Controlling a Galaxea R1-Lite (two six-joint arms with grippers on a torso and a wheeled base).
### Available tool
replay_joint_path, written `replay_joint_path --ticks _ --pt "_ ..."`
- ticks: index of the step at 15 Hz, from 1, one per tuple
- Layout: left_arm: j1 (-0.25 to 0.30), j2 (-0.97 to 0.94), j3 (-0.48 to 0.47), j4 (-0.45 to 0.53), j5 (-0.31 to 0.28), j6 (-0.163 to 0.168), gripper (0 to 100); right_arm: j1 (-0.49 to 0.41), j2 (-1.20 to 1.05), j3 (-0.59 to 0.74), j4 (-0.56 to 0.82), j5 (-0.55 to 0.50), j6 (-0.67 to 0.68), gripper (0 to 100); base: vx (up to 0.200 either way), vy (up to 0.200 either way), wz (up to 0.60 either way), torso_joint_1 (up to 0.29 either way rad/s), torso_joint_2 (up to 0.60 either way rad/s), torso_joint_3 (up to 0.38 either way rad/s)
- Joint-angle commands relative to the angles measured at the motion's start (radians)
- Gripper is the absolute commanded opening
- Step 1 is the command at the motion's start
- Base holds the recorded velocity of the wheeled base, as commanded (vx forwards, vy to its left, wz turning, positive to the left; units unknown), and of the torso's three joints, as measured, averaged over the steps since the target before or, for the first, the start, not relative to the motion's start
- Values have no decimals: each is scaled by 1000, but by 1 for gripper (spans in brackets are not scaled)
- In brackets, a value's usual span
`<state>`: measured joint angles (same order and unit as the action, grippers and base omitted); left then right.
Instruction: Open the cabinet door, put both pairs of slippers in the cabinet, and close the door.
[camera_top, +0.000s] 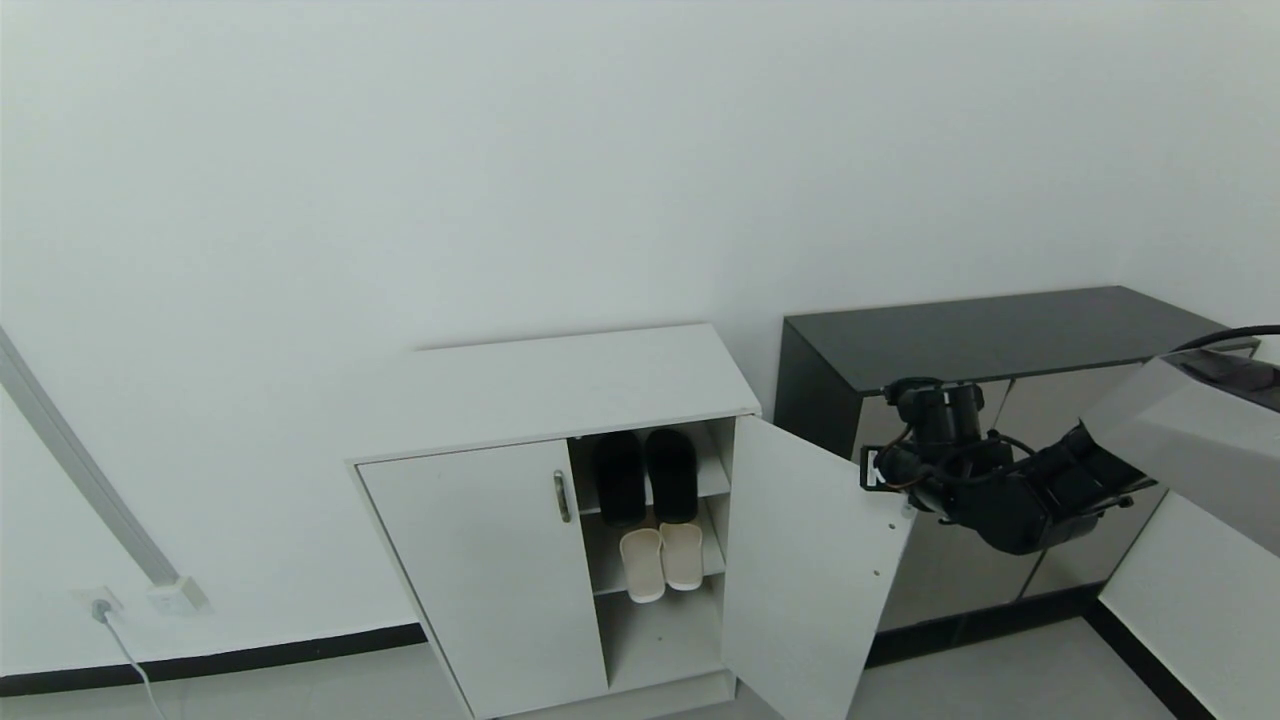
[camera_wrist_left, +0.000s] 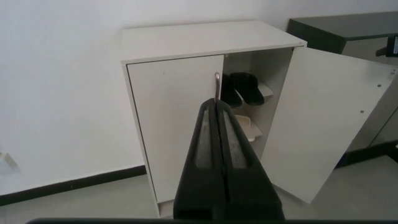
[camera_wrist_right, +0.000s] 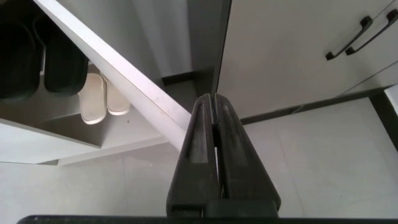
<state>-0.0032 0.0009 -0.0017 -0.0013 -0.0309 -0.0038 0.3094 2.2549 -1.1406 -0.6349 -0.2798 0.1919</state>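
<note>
With the black open-toed slippers (camera_top: 646, 475) and cream open-toed slippers (camera_top: 662, 560) shelved inside the white wooden cabinet (camera_top: 560, 385), only closing its open door (camera_top: 810, 570) appears to remain; the right gripper (camera_wrist_right: 215, 109), fingers pressed together, sits beside the door's edge.

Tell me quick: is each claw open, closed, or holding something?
Left claw: closed, holding nothing.
Right claw: closed, holding nothing, at the edge of the open cabinet door.
</note>
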Motion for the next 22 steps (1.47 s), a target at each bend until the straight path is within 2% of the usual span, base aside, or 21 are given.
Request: replay_joint_path --ticks 1,9,11,16,22 --pt "0 1 0 0 0 -1 0 -4 17 -4 0 1 1 0 0 0 0 0 0 0" --pt "0 1 0 0 0 1 0 7 32 18 -2 1 4 0 0 0 0 0 0 0" --pt "-1 1 0 0 0 1 0 45 -11 76 -3 1 6 0 0 0 0 0 0 0" --pt "0 1 0 0 -1 -1 0 229 -133 214 -5 -7 49 0 0 0 0 0 0 0" --pt "0 1 0 0 -1 -1 0 270 -218 279 -8 -1 38 0 0 0 0 0 0 0"
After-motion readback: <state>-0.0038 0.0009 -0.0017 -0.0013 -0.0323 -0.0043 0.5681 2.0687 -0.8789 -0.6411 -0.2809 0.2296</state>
